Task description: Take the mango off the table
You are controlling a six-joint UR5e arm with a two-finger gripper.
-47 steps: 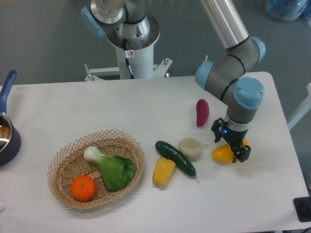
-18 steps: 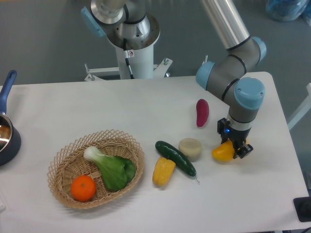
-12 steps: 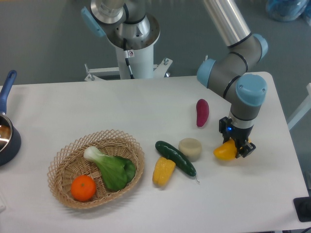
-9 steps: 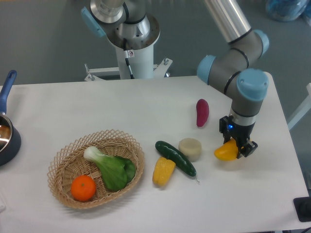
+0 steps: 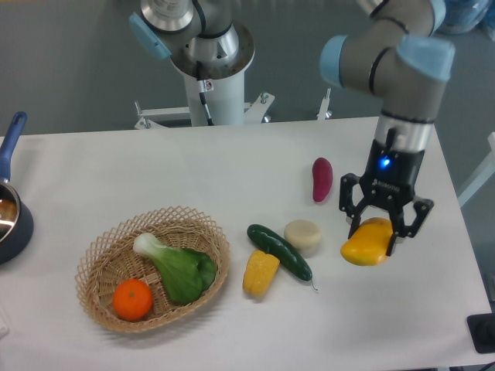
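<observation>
Up from the table [image 5: 139, 174] since half a second ago, the mango [image 5: 366, 243] now hangs in the air, clamped between the fingers of the gripper [image 5: 380, 229], which has risen with the arm and looms larger than before. The white tabletop with its rounded corners sits on a grey floor, the robot's white pedestal [image 5: 216, 93] behind its far edge. The mango's long axis runs roughly left to right, tilted a little, with its lower, blunter end toward the left; I can't quite make out the tapered end behind the right finger. It seems to hover above the right part of the table, near a pale round block [image 5: 302, 236]. Beside that block lie a cucumber [image 5: 279, 252] and a corn cob [image 5: 261, 272], touching each other, and farther back a purple sweet potato [image 5: 322, 178]. A wicker basket [image 5: 209, 232] at left holds a bok choy [image 5: 176, 267] and an orange [image 5: 132, 299]. A dark pot with a blue handle [image 5: 11, 209] sits at the left edge.
</observation>
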